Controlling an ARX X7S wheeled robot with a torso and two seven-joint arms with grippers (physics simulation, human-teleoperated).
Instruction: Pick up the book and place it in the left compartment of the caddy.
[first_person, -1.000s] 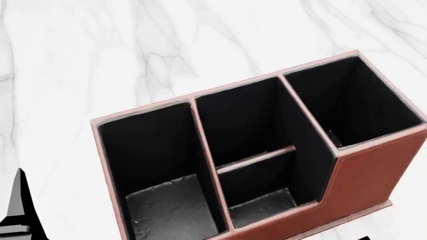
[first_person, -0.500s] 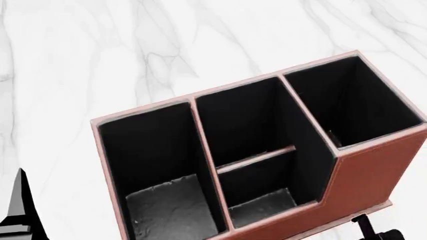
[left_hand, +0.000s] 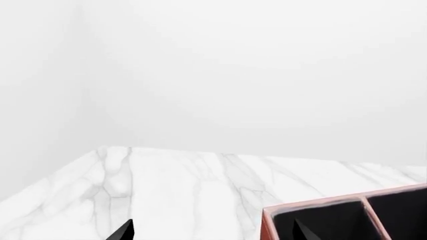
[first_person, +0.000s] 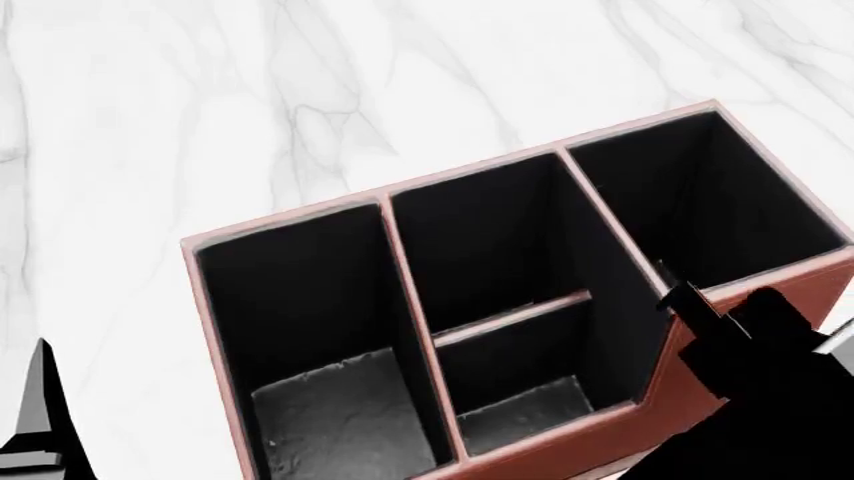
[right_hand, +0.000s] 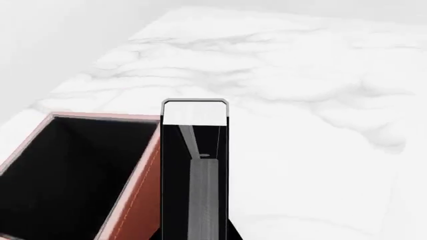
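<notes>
Since half a second ago, the right arm (first_person: 747, 400) has been raised into the head view over the caddy's (first_person: 747, 330) front right corner. In the right wrist view, the book (right_hand: 195, 170) is seen edge-on, apparently clamped in the right gripper, just beside the caddy's outer wall. Only the tips of the left gripper (left_hand: 210, 231) are seen; its opening cannot be judged. Nothing lies in the left compartment (first_person: 334, 400).

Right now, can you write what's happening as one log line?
right gripper: shut on book | book: beside caddy | left compartment: no book | left gripper: open
</notes>
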